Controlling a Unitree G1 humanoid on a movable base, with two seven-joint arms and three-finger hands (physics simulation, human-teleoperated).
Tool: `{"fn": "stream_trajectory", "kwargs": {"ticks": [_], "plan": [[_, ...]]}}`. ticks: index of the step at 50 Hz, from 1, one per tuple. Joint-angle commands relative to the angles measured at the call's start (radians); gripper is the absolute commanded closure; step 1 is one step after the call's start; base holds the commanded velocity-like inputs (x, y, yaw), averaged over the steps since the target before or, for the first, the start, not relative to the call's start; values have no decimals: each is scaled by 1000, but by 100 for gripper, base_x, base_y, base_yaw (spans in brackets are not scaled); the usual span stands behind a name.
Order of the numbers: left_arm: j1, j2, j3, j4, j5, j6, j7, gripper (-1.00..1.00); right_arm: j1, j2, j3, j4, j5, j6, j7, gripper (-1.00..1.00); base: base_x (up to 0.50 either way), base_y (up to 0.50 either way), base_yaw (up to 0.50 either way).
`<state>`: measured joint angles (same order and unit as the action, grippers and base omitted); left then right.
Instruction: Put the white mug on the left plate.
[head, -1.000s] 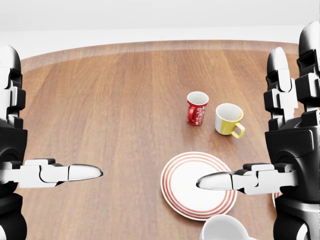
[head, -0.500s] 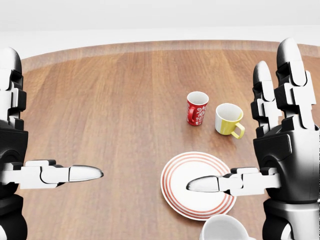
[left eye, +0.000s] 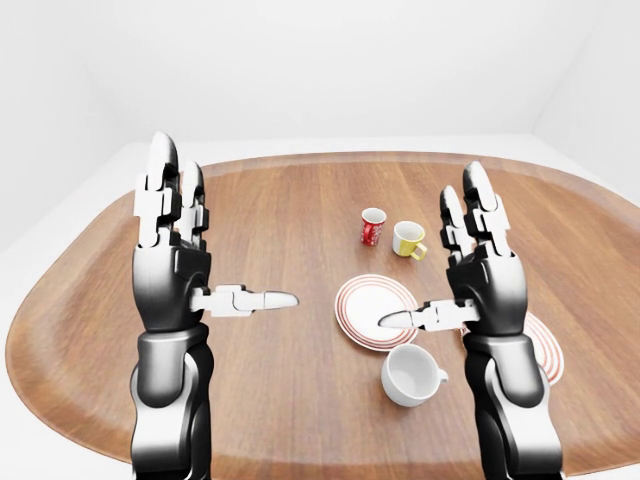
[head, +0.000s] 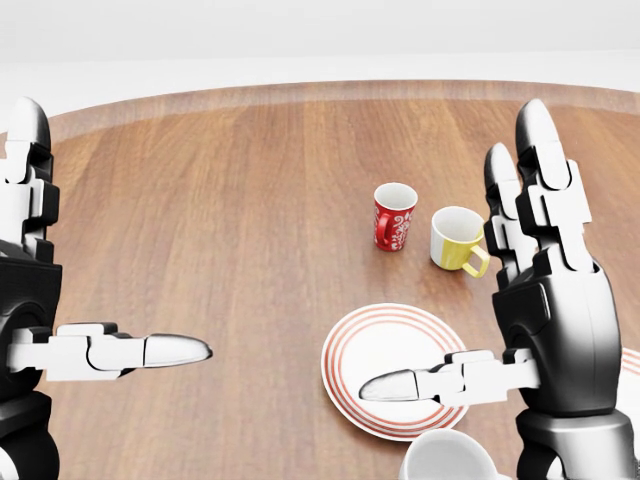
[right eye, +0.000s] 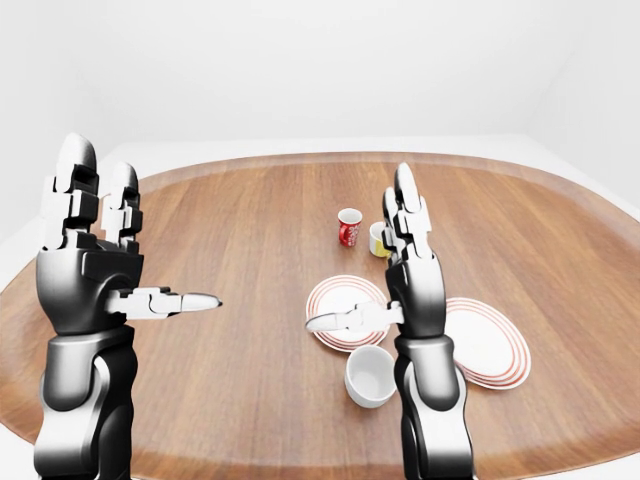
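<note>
Right hand (right eye: 395, 290) hides yellow mug (right eye: 378, 240) partly.

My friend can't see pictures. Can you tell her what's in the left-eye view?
Two black-and-silver robot hands, left hand and right hand, are raised open above a round wooden table. A plain white mug stands below a red-ringed white plate; a red patterned mug and a yellow mug stand beyond.

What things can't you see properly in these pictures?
- White mug: the head view's bottom edge cuts it off; only its rim shows.
- Right plate: partly behind the right hand and its arm in the right-eye view, nearly all hidden in the head view.
- Yellow mug: mostly behind the right hand's fingers in the right-eye view.
- Red mug: its white pattern is too small to make out.
</note>
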<state>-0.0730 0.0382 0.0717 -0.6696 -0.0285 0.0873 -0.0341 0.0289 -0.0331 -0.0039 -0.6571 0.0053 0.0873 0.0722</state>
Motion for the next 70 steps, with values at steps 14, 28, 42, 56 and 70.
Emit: {"fn": "stream_trajectory", "kwargs": {"ticks": [14,28,42,56,70], "plan": [[-1,1,3,-6,2,0,-2,-100,155,-8,132,-52,-217,0,68,-100,0,0,0],[1,1,4,-8,3,0,-3,-100,174,-46,194,-88,-274,0,201,-100,0,0,0],[4,0,2,-7,3,0,-4,-100,215,-81,238,-103,-322,0,248,-100,0,0,0],[0,2,8,-9,0,0,-4,-100,240,-95,228,-58,-421,0,265,-100,0,0,0],[-1,3,8,-14,0,0,-5,-100,242,-87,195,-25,-595,0,318,-100,0,0,0]]}}
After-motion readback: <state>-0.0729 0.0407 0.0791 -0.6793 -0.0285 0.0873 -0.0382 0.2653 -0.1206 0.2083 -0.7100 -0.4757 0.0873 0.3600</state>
